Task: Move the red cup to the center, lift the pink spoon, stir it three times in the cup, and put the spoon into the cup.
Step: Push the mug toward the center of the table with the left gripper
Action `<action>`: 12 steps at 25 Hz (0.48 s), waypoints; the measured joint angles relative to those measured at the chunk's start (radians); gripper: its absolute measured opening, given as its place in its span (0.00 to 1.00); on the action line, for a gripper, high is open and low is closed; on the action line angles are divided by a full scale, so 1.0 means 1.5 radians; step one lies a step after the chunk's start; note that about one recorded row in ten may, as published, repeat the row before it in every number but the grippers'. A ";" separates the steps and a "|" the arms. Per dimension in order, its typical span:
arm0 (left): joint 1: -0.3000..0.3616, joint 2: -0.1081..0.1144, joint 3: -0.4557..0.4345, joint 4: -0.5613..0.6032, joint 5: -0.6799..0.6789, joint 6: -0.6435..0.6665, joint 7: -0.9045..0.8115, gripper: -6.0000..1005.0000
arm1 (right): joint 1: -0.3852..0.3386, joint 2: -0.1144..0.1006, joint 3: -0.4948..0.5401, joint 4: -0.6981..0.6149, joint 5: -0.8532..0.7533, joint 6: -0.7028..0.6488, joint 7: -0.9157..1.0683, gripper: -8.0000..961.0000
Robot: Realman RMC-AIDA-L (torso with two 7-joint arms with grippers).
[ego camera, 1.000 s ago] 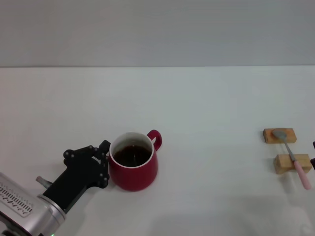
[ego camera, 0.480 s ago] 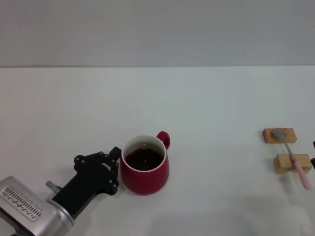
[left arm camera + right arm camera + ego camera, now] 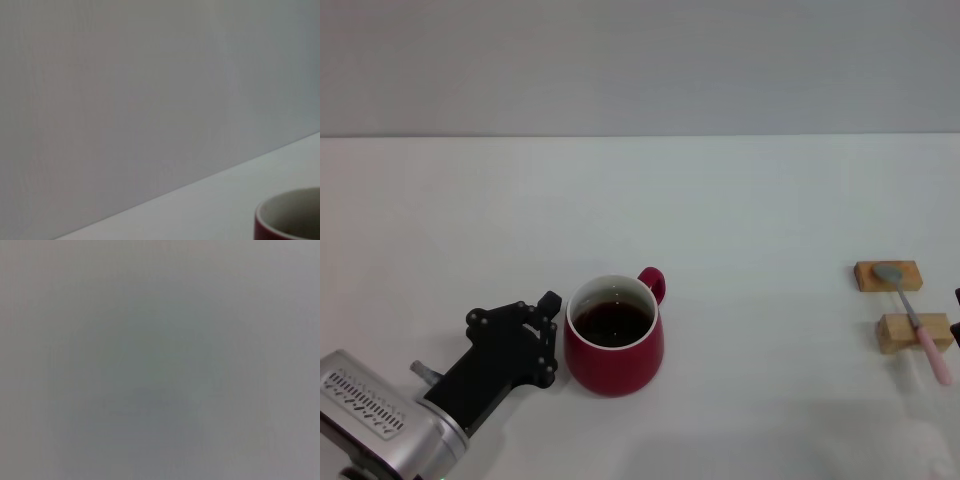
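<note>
On the white desk, a little to the 7 o'clock side of the middle in the head view, stands the red cup: a rounded dark-red mug, white inside, holding dark liquid, its loop handle pointing toward 1 o'clock. The left gripper lies just at the cup's 9 o'clock side, its black linkage reaching in from the 7 o'clock corner; the finger tips show near the rim, the jaws shut, and I cannot tell whether either tip touches the cup. Far off toward 3 o'clock, the pink spoon rests across two small wooden blocks, grey bowl on the farther block, pale pink handle overhanging the nearer one. A dark sliver at the 3 o'clock edge is too cropped to identify. The left wrist view catches only an arc of the cup's rim at its border; the right wrist view is a featureless grey blur.
</note>
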 joint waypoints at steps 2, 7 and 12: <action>-0.002 -0.001 0.002 -0.005 0.000 0.000 0.000 0.00 | 0.000 0.000 0.000 0.000 0.000 0.000 0.000 0.78; -0.006 -0.001 0.014 -0.015 0.000 -0.005 0.000 0.00 | -0.001 -0.001 -0.001 0.000 0.000 0.000 0.000 0.78; -0.009 -0.001 0.028 -0.028 0.000 -0.011 0.000 0.00 | 0.000 -0.001 -0.002 0.000 0.000 0.000 0.000 0.78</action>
